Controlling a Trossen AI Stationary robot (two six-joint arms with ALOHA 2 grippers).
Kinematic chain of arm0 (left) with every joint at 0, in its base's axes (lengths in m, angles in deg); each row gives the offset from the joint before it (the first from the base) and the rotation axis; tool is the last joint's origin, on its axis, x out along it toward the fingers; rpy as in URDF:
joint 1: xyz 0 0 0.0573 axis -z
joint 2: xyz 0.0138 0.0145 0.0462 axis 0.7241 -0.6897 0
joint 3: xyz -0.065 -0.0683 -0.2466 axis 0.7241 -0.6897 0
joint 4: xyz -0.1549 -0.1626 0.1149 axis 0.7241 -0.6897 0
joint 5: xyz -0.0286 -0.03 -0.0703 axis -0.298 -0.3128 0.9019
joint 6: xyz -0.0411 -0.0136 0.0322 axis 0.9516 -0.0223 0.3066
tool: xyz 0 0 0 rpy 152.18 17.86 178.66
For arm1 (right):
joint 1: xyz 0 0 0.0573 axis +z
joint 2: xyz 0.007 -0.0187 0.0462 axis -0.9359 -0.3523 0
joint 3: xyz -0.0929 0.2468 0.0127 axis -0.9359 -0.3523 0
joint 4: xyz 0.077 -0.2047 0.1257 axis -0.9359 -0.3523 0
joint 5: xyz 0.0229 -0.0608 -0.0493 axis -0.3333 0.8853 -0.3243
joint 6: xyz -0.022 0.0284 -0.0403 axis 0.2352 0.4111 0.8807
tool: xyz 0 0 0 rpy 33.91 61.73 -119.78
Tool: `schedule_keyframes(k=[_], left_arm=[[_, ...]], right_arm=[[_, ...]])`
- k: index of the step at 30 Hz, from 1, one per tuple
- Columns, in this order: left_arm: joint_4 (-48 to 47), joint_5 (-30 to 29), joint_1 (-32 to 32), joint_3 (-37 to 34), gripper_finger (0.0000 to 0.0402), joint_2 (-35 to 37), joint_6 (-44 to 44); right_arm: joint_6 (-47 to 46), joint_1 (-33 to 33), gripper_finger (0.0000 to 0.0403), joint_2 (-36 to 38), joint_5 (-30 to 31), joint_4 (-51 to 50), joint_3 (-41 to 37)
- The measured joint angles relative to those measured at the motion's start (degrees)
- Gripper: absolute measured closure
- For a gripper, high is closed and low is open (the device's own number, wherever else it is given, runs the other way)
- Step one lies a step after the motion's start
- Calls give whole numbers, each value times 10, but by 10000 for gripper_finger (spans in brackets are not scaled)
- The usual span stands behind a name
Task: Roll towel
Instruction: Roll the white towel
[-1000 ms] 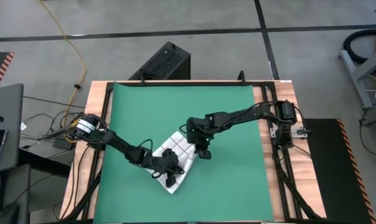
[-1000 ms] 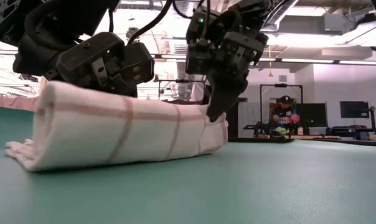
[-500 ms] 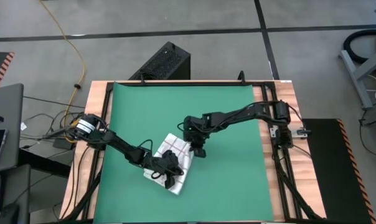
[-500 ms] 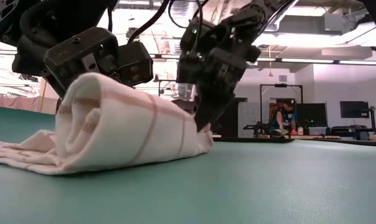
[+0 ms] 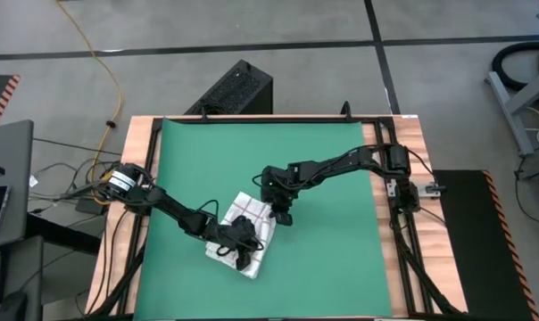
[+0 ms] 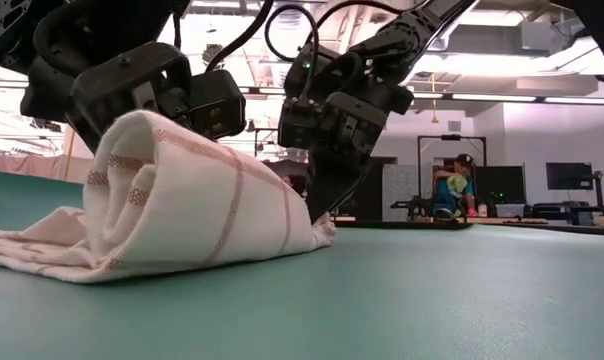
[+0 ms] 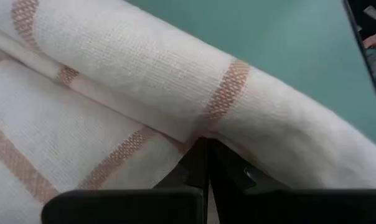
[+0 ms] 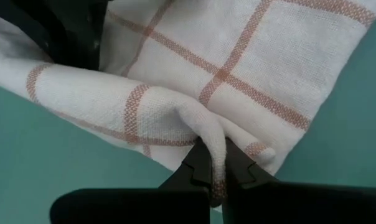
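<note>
Robotics lab floor with a test rig

Two dark arms are working at a wooden table (image 5: 141, 152) carrying a green mat (image 5: 278, 160), standing on a bare concrete floor (image 5: 252, 36) crossed by dark tape lines, with a yellow cable (image 5: 104, 67) trailing across it. Across the room, strip lights are glowing overhead, monitors (image 6: 568, 176) are sitting on benches, and a person (image 6: 454, 190) is sitting at a workstation.

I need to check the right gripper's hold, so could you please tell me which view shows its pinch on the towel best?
The right wrist view: the right gripper is shut on a fold of the towel. The low view shows it at the roll's end; the high view only from above; the left wrist view not at all.
</note>
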Motion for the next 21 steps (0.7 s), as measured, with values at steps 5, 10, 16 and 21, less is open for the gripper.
schedule_keyframes(k=[5, 10, 16, 21], left_arm=[[-17, 4, 7, 0, 401, 46, 16], [-138, 4, 21, 11, 401, 132, 37], [-280, -78, 47, 67, 401, 215, 3], [-318, -124, 40, 161, 401, 199, -116]], right_arm=[[-1, 3, 385, -21, -5, 10, 1], [-1, 4, 385, -22, 8, 7, 0], [-1, 5, 385, -23, 13, 15, -1], [-1, 9, 385, -24, 18, 21, -1]])
